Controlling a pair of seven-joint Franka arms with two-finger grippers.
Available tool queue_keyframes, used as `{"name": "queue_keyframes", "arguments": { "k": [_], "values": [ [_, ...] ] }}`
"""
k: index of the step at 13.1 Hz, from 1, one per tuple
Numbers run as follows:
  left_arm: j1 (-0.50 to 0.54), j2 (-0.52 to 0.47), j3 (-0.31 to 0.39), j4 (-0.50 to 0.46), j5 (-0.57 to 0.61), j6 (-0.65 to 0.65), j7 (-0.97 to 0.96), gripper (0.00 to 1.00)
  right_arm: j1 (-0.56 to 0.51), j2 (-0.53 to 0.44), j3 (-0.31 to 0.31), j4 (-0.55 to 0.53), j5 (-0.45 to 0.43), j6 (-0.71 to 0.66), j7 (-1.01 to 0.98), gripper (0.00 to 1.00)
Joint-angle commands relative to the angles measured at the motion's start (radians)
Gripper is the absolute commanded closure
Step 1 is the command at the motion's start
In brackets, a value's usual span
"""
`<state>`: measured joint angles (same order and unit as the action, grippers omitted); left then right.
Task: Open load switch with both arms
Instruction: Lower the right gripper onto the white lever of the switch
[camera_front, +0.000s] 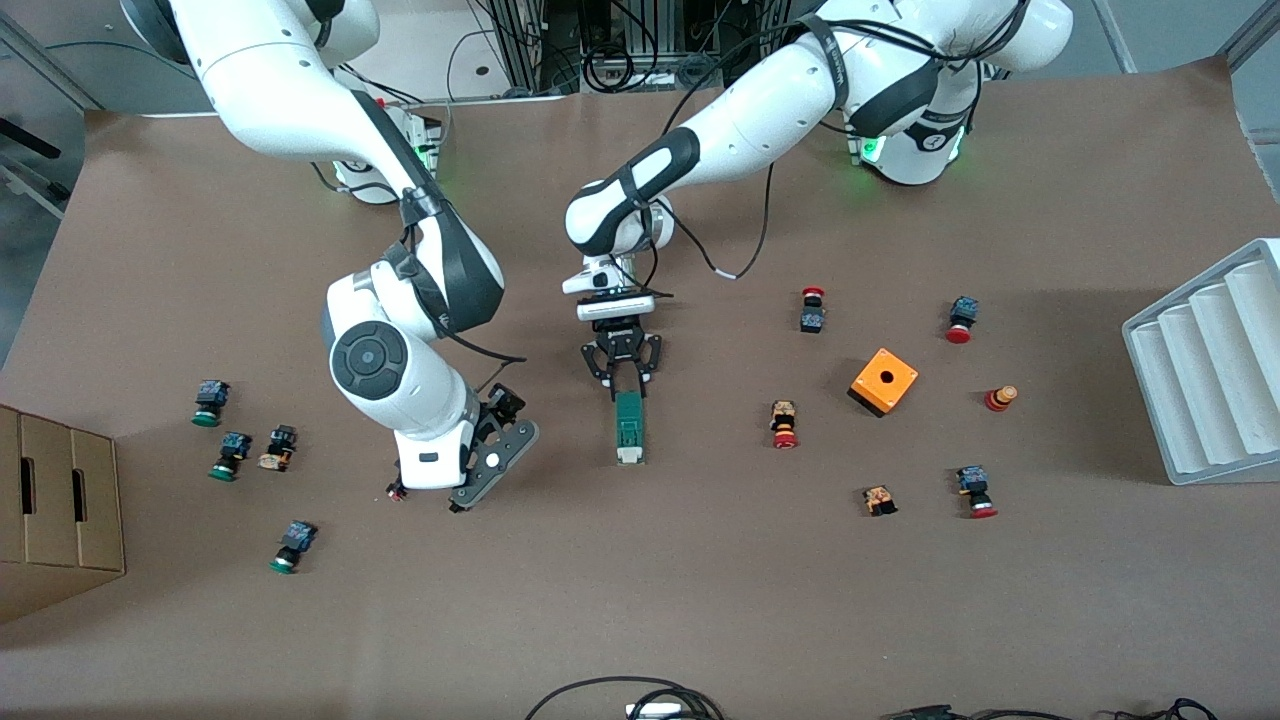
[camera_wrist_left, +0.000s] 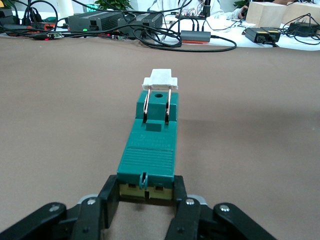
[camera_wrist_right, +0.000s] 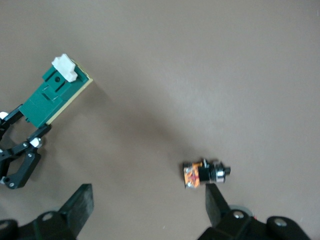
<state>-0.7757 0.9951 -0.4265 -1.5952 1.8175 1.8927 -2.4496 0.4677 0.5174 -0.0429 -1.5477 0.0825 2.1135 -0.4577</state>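
green body, white slider: the load switch (camera_front: 628, 428) is lying flat near the middle of the brown tabletop (camera_front: 700, 600), its long axis running from the robots' edge toward the front camera's edge, white sliding piece (camera_wrist_left: 160, 80) at the camera-side end. left end effector (camera_front: 622, 388) is clenching the switch's robot-side end, fingers (camera_wrist_left: 111, 197) pressing on both flanks, pinning it to the tabletop. right end effector (camera_front: 492, 468) is hanging released, jaws spread wide, high over the tabletop beside the switch toward the right arm's end, over a small red push-button (camera_wrist_right: 204, 173). the white slider is lying well apart from the pinning grip and closest to the right arm, so the pull on it appears to fall to that arm, moving sideways toward the switch's free end.
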Motion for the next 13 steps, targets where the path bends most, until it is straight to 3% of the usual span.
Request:
{"name": "queue_keyframes", "arguments": {
  "k": [1, 10, 13],
  "values": [
    [-0.013, 0.020, 0.008, 0.021, 0.017, 0.000, -0.022, 0.73, 0.005, 0.041, -0.002, 0.021, 0.014, 0.059, -0.062, 0.00],
    [-0.011, 0.020, 0.008, 0.018, 0.017, 0.000, -0.022, 0.73, 0.123, 0.173, -0.015, 0.135, 0.025, 0.103, -0.062, 0.00],
    [-0.013, 0.020, 0.008, 0.017, 0.017, -0.001, -0.022, 0.73, 0.172, 0.170, -0.046, 0.132, 0.026, 0.120, -0.050, 0.00]
  ]
}}
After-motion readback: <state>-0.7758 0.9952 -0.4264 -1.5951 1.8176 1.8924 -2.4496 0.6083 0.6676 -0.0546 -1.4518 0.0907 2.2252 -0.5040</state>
